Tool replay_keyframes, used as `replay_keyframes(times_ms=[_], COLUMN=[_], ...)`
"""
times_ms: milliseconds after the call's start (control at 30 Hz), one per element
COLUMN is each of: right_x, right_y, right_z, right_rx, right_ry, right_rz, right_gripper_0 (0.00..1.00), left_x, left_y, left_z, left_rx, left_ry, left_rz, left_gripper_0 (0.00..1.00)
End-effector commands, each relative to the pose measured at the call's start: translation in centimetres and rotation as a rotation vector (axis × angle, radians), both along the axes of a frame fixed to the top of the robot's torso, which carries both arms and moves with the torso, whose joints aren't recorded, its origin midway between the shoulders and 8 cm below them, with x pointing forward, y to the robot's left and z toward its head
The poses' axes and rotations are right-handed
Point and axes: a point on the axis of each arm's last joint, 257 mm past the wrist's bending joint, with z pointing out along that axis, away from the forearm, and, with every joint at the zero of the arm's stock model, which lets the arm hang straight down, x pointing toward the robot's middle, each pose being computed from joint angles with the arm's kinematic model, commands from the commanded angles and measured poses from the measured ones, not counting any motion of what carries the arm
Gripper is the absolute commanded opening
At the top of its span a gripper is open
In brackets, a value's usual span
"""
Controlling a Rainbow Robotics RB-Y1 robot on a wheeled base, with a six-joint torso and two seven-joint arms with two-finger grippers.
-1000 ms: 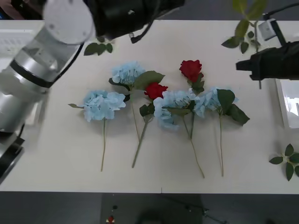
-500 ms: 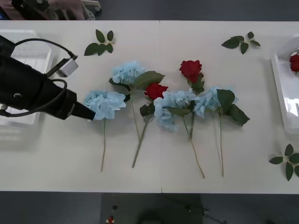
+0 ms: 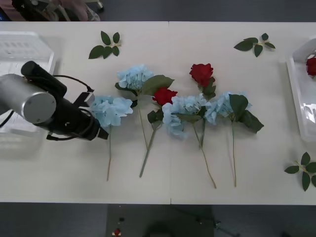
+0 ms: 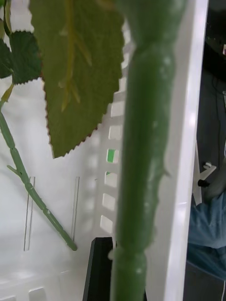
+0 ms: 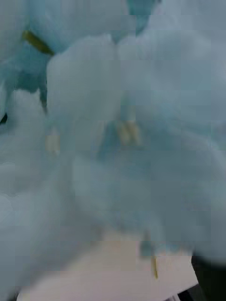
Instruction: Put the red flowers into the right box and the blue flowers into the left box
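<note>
Several blue flowers lie in a row mid-table; the leftmost blue flower [image 3: 109,109] has my left gripper [image 3: 101,132] at its stem just under the head. Its pale petals [image 5: 113,117] press close up in the left wrist view. Two red flowers [image 3: 201,73] [image 3: 164,95] lie among the blue ones. A third red flower [image 3: 311,65] rests in the right box [image 3: 296,101]. My right gripper [image 4: 106,270] hangs over that box's white floor [image 4: 52,197], with a thick green stem [image 4: 143,155] and a leaf [image 4: 77,70] right before it. The left box [image 3: 24,49] sits at the far left.
Loose green leaf sprigs lie at the back left [image 3: 105,47], back right [image 3: 254,44] and front right [image 3: 302,170]. A second thin stem [image 4: 28,183] lies on the right box's floor. Long stems trail toward the table's front edge.
My left arm has swung down from the back left to the leftmost blue flower's stem. My right arm has left the front view to the right, and a red flower now lies in the right box.
</note>
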Motion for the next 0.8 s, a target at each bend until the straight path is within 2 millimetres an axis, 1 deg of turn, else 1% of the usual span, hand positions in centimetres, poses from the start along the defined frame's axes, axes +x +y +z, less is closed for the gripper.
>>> replay_keyframes(times_ms=[33, 67, 100, 133, 167, 200, 233, 300, 400, 500, 533, 567, 600, 633, 700, 733, 767, 800], right_x=[2.2, 2.2, 2.3, 2.4, 2.5, 2.6, 2.7, 2.9, 3.1, 3.5, 3.7, 3.9, 3.9, 3.9, 3.7, 3.5, 3.0, 2.5], right_y=[-0.2, -0.4, -0.4, -0.4, -0.3, -0.3, -0.2, 0.0, 0.6, 1.6, 2.3, 3.1, 4.3, 5.2, 9.4, 10.5, 12.6, 14.5], right_z=[2.5, 2.8, 2.7, 2.8, 2.9, 2.9, 2.9, 3.0, 2.8, 2.6, 2.5, 2.6, 2.6, 2.6, 2.7, 2.8, 3.0, 3.0], right_rx=[-0.011, -0.016, -0.014, -0.015, -0.014, -0.014, -0.013, -0.009, 0.014, 0.048, 0.066, 0.090, 0.128, 0.158, 0.286, 0.311, 0.356, 0.399], right_ry=[-0.075, -0.077, -0.079, -0.080, -0.086, -0.089, -0.091, -0.095, -0.099, -0.103, -0.101, -0.099, -0.093, -0.090, -0.070, -0.061, -0.040, -0.025], right_rz=[-0.043, -0.045, -0.048, -0.045, -0.041, -0.039, -0.036, -0.028, -0.017, 0.011, 0.034, 0.060, 0.091, 0.107, 0.164, 0.182, 0.209, 0.219], right_gripper_0=[0.00, 0.00, 0.06, 0.26, 0.39, 0.46, 0.54, 0.63, 0.68, 0.71, 0.71, 0.71, 0.71, 0.71, 0.71, 0.71, 0.71, 0.71], left_x=[4.6, 4.7, 5.2, 5.5, 5.7, 5.8, 6.1, 6.4, 7.1, 7.7, 8.0, 8.2, 8.6, 8.7, 9.2, 9.2, 9.2, 9.3], left_y=[-2.6, -3.0, -3.5, -4.3, -4.6, -4.9, -5.3, -6.0, -6.4, -6.6, -6.6, -6.5, -6.4, -6.3, -6.2, -6.3, -6.2, -6.1], left_z=[1.6, 1.5, 1.6, 1.8, 1.9, 1.9, 2.0, 1.8, 1.4, 0.9, 0.6, 0.1, -0.3, -0.6, -1.2, -1.3, -1.4, -1.4], left_rx=[-0.012, -0.012, -0.011, -0.012, -0.011, -0.010, -0.007, 0.008, 0.044, 0.070, 0.089, 0.110, 0.134, 0.142, 0.148, 0.146, 0.144, 0.145], left_ry=[-0.091, -0.095, -0.104, -0.114, -0.122, -0.126, -0.138, -0.161, -0.192, -0.216, -0.230, -0.241, -0.258, -0.259, -0.271, -0.270, -0.266, -0.268], left_rz=[0.022, 0.020, 0.018, 0.010, 0.007, 0.004, -0.003, -0.017, -0.028, -0.034, -0.041, -0.046, -0.052, -0.052, -0.047, -0.046, -0.041, -0.039], left_gripper_0=[1.00, 1.00, 1.00, 1.00, 1.00, 1.00, 1.00, 1.00, 1.00, 1.00, 0.96, 0.87, 0.71, 0.61, 0.23, 0.13, 0.00, 0.00])
